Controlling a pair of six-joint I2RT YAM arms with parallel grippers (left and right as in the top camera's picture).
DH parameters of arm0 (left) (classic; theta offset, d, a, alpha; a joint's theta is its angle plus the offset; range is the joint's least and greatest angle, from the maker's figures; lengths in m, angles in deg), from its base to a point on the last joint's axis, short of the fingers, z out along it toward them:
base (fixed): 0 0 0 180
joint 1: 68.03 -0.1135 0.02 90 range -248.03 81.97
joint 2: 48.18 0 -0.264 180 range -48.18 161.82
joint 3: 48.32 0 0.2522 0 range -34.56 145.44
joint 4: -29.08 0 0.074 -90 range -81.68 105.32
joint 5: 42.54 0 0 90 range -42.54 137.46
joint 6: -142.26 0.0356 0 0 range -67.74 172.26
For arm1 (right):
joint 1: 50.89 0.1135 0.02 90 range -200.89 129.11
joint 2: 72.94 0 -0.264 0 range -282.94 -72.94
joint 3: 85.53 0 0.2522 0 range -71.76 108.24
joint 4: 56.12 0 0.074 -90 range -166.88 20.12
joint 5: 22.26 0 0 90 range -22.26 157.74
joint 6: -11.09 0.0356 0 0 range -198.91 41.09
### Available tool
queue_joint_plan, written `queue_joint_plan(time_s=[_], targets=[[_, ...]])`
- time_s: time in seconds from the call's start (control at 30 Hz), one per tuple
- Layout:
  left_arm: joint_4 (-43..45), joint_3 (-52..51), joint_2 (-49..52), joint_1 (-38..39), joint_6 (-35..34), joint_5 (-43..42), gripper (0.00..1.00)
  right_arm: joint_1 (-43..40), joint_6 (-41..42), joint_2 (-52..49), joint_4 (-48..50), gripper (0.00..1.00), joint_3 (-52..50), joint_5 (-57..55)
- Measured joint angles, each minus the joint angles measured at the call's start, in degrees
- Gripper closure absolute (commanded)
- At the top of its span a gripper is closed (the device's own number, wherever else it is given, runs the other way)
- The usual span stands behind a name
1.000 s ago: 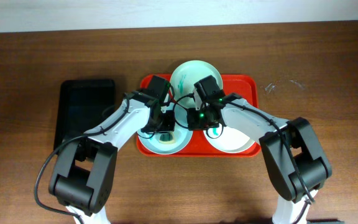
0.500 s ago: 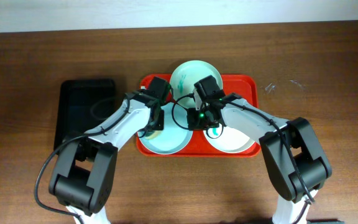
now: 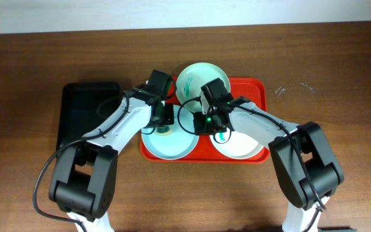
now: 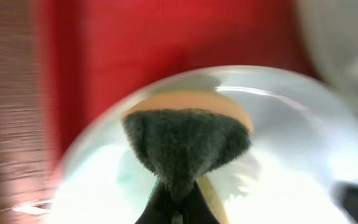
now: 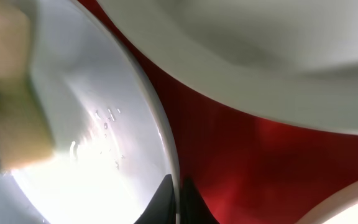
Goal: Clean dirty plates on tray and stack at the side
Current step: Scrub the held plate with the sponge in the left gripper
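Overhead: your tray (image 3: 256, 87) is mid-table (image 3: 340, 58), mint plate (image 3: 172, 148) near-left on it. Left wrist: left gripper (image 4: 176, 208) jaws clamp a sponge (image 4: 185, 143) on that plate. Right wrist: right gripper (image 5: 174, 199) jaws pinch its rim.

The white left arm (image 3: 118, 125) and white right arm (image 3: 263, 125) reach forward and bend inward, wrists close together. The left gripper (image 4: 176, 206) points down, jaws pinched on a dark-and-orange sponge (image 4: 185, 146). The right gripper (image 5: 174, 194) has its jaws nipped across the rim of a pale mint-green round plate (image 5: 92, 93).
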Motion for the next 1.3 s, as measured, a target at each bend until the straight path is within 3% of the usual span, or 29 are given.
queue_joint_plan(time_s=[0.13, 0.27, 0.57, 0.8, 1.07, 1.3], targets=[[1.14, 0.04, 1.68, -0.04, -0.04, -6.05, 1.00, 0.00, 0.00, 0.00, -0.04, 0.96, 0.00, -0.07], [0.94, 0.70, 3.58, -0.15, -0.22, -5.03, 1.00, 0.00, 0.00, 0.00, -0.02, 0.96, 0.00, -0.24], [-7.96, 1.75, 3.65, 0.02, -0.24, 14.95, 1.00, 0.00, 0.02, 0.00, -0.17, 0.96, 0.00, -0.57], [-10.01, 1.97, 1.57, -0.11, -0.92, 18.47, 1.00, 0.48, -0.87, 0.00, -0.20, 0.96, 0.00, -0.50], [-9.55, 3.78, -8.35, -3.54, -1.92, 8.31, 1.00, 0.37, -1.14, 0.00, -0.74, 0.96, 0.00, -0.92], [-4.31, 2.45, -4.92, -3.26, -1.95, -2.47, 1.00, 0.37, -1.27, 0.00, -0.74, 0.96, 0.02, -0.94]])
